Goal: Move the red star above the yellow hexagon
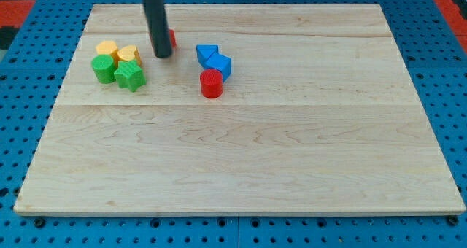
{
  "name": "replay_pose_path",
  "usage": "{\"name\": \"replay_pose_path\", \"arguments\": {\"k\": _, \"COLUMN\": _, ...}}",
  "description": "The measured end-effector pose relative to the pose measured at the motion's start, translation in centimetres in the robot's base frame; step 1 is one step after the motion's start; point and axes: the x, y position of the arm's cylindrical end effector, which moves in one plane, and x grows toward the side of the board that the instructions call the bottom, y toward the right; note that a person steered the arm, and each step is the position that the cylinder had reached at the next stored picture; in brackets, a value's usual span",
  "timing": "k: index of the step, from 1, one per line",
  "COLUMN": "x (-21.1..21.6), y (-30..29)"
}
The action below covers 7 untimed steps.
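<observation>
My tip (163,55) rests on the board in the upper left part of the view. The red star (172,38) is mostly hidden behind the rod, only a red sliver shows at the rod's right side. The yellow hexagon (107,49) lies to the view's left of the tip, with a second yellow block (129,55) beside it. The tip stands between this yellow-green cluster and the blue blocks.
A green cylinder (103,68) and a green star (130,76) sit just below the yellow blocks. Two blue blocks (207,54) (220,65) and a red cylinder (211,82) lie right of the tip. The wooden board (241,153) lies on a blue pegboard.
</observation>
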Motion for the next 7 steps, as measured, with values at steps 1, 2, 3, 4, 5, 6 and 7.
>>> {"name": "replay_pose_path", "arguments": {"k": 1, "x": -3.3, "y": -0.6}}
{"name": "replay_pose_path", "arguments": {"k": 2, "x": -4.6, "y": 2.3}}
{"name": "replay_pose_path", "arguments": {"k": 3, "x": -7.2, "y": 5.0}}
{"name": "replay_pose_path", "arguments": {"k": 4, "x": -7.4, "y": 0.8}}
{"name": "replay_pose_path", "arguments": {"k": 5, "x": -4.2, "y": -2.3}}
{"name": "replay_pose_path", "arguments": {"k": 6, "x": -3.6, "y": -3.3}}
{"name": "replay_pose_path", "arguments": {"k": 7, "x": -4.5, "y": -7.0}}
